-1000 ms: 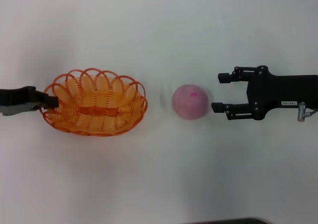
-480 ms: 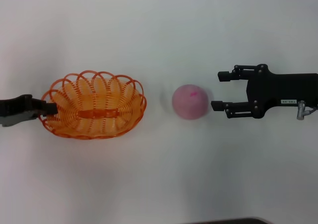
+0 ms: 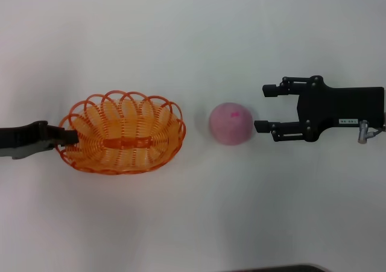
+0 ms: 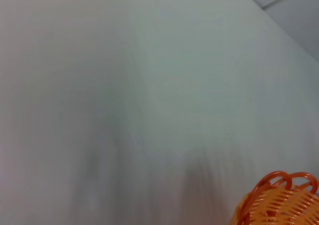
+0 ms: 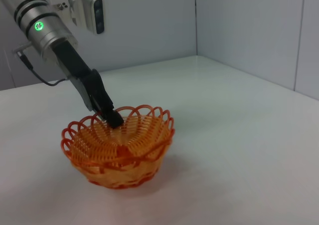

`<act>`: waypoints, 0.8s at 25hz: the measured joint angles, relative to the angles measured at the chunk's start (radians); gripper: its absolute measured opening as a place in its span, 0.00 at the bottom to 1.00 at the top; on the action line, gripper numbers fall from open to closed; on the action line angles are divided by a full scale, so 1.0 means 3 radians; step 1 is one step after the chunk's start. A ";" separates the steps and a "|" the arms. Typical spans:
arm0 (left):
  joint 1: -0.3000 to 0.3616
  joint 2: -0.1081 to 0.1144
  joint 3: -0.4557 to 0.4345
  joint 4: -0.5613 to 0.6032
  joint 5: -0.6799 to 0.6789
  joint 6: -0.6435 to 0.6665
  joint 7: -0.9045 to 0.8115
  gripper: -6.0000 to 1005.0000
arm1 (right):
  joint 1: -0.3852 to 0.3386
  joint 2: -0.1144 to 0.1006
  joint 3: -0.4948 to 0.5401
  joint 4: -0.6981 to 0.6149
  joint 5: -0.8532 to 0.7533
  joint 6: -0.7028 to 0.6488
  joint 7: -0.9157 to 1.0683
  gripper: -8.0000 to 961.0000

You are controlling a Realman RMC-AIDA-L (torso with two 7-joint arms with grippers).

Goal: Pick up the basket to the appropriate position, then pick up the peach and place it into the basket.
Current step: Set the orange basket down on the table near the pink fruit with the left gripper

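Note:
The orange wire basket [image 3: 122,133] sits left of centre in the head view, tilted and held by its left rim. My left gripper [image 3: 67,137] is shut on that rim. The right wrist view shows the basket [image 5: 118,150] with the left gripper [image 5: 112,118] pinching its far rim. A corner of the basket [image 4: 279,201] shows in the left wrist view. The pale-pink peach [image 3: 231,123] with a magenta mark lies on the table right of the basket. My right gripper [image 3: 266,108] is open and empty, just right of the peach, apart from it.
The white table [image 3: 193,37] carries only the basket and the peach. A dark edge [image 3: 271,268] shows at the table's near side. Grey walls [image 5: 239,25] stand behind the table in the right wrist view.
The left gripper has carried the basket to the right, closer to the peach, and its tilt has changed. The right gripper has barely shifted left.

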 joint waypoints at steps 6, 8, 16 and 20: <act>0.0066 -0.0001 0.0056 -0.0016 -0.0038 -0.0057 0.0010 0.07 | 0.0000 0.0001 0.0008 0.0034 0.0000 0.0002 0.0000 0.83; 0.0087 0.0003 0.0064 -0.0015 -0.0068 -0.0058 0.0012 0.07 | 0.0000 0.0001 0.0021 0.0035 0.0000 0.0002 0.0000 0.83; 0.0146 0.0002 0.0068 -0.0017 -0.0097 -0.0129 0.0014 0.07 | 0.0000 0.0001 0.0043 0.0036 0.0026 0.0002 0.0000 0.83; 0.0152 0.0003 0.0068 -0.0020 -0.0097 -0.0136 0.0015 0.07 | 0.0000 0.0001 0.0041 0.0036 0.0027 0.0002 0.0000 0.83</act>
